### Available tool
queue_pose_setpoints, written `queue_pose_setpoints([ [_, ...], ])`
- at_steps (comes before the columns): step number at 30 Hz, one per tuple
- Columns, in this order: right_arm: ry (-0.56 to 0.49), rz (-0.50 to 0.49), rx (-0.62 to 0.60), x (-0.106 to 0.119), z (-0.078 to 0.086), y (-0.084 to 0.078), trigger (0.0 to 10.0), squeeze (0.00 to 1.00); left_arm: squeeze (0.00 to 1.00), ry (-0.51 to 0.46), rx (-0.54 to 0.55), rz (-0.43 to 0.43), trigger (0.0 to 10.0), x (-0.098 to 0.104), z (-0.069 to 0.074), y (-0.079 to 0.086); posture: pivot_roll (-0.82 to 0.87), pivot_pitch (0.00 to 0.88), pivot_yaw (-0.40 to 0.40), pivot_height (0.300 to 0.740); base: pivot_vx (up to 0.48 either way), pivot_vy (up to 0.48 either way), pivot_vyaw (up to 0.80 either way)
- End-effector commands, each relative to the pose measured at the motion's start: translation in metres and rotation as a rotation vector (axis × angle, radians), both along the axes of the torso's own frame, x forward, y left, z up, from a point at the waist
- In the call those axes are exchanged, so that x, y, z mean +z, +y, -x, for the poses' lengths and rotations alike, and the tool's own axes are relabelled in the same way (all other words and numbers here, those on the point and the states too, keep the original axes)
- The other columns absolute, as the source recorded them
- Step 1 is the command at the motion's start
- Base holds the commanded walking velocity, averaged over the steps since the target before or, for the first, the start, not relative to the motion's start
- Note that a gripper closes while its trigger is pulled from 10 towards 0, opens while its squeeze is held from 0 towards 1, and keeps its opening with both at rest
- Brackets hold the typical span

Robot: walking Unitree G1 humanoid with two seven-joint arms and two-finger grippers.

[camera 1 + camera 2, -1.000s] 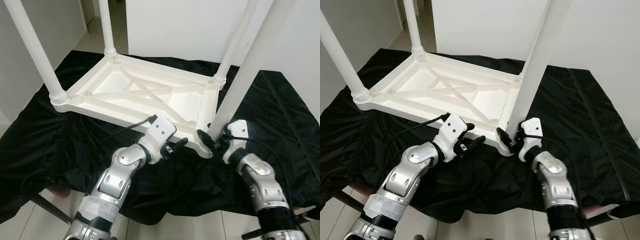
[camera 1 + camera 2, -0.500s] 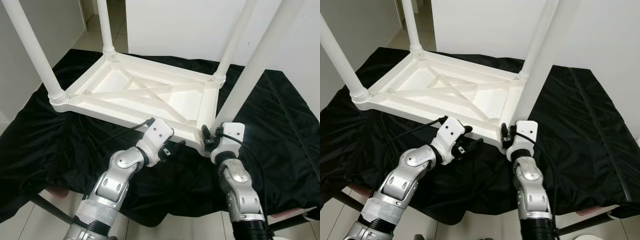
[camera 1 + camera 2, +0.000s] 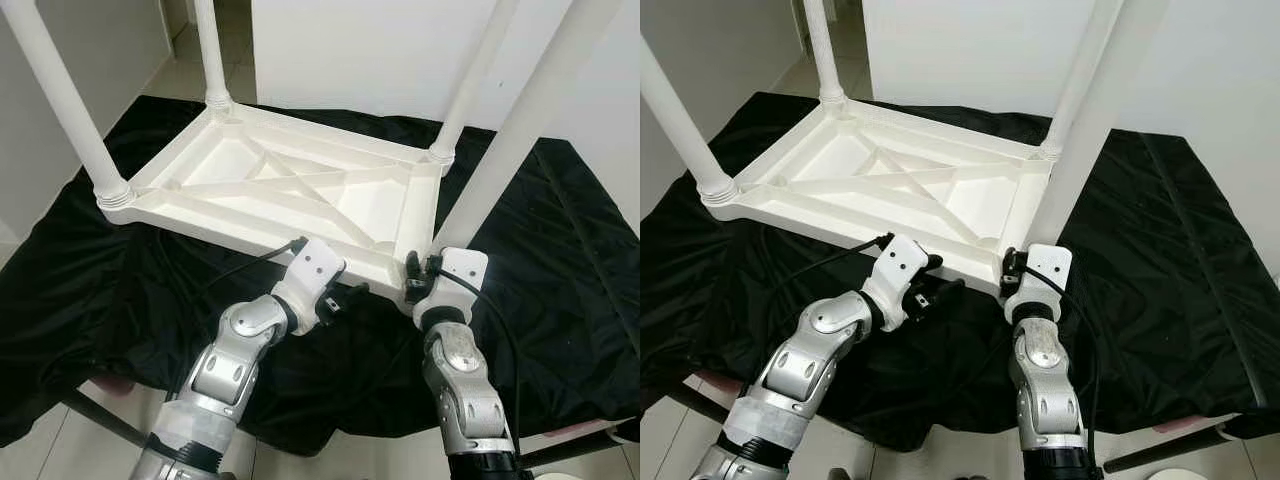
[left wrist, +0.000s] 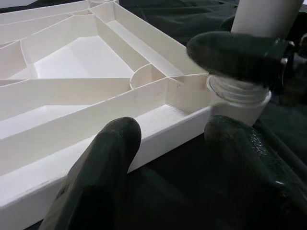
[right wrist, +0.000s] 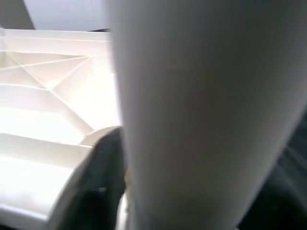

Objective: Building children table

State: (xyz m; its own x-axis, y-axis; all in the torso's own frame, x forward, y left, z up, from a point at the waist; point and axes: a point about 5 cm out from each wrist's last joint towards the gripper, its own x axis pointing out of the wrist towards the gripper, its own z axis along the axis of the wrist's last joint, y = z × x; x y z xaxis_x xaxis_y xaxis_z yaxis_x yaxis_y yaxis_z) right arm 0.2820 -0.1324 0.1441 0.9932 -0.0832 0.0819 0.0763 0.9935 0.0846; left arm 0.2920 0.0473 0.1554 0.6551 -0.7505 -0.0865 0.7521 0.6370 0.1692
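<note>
Upturned white children's table (image 3: 290, 190) on black cloth (image 3: 560, 260), ribbed underside up for leg fitting. Right pincer (image 3: 420, 285) clamped round near corner leg (image 3: 510, 140) (likely seating it); left pincer (image 4: 168, 143), fingers apart, bracing the frame edge.

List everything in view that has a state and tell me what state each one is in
Table top: upside down on the black cloth, ribbed underside facing up.
Three far legs: standing upright in their corner sockets.
Near right leg: seated at its corner socket, leaning slightly.
Right pincer: shut on the near right leg at its base.
Left pincer: open, at the table top's near edge.
Black cloth: spread out, wrinkled.
</note>
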Motion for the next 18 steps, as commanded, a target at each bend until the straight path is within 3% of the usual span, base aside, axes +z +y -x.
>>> queue_pose_setpoints([
  [1,0.003,-0.079,0.036,-0.002,0.003,0.015,10.0,1.0,0.0,-0.006,0.098,0.013,10.0,0.001,-0.002,0.004,0.0,0.064,-0.029,0.74,0.0,0.0,0.0],
  [9,-0.016,-0.066,0.049,0.0,0.002,0.01,10.0,1.0,0.0,-0.006,0.107,0.013,10.0,0.001,-0.003,0.005,0.0,0.061,-0.033,0.74,0.0,0.0,0.0],
  [15,-0.026,0.004,0.151,0.0,0.007,-0.003,10.0,1.0,0.0,-0.028,0.11,0.003,10.0,0.002,-0.002,0.008,0.02,0.055,-0.045,0.74,0.0,0.0,0.0],
  [16,-0.025,0.022,0.202,-0.001,0.008,-0.006,10.0,0.0,0.0,-0.031,0.109,0.001,10.0,0.002,-0.002,0.009,0.02,0.056,-0.044,0.74,0.0,0.0,0.0],
  [18,-0.029,0.047,0.266,-0.002,0.01,-0.009,10.0,0.0,0.0,-0.035,0.107,-0.001,10.0,0.003,-0.003,0.009,0.02,0.056,-0.041,0.74,0.0,0.0,0.0],
])
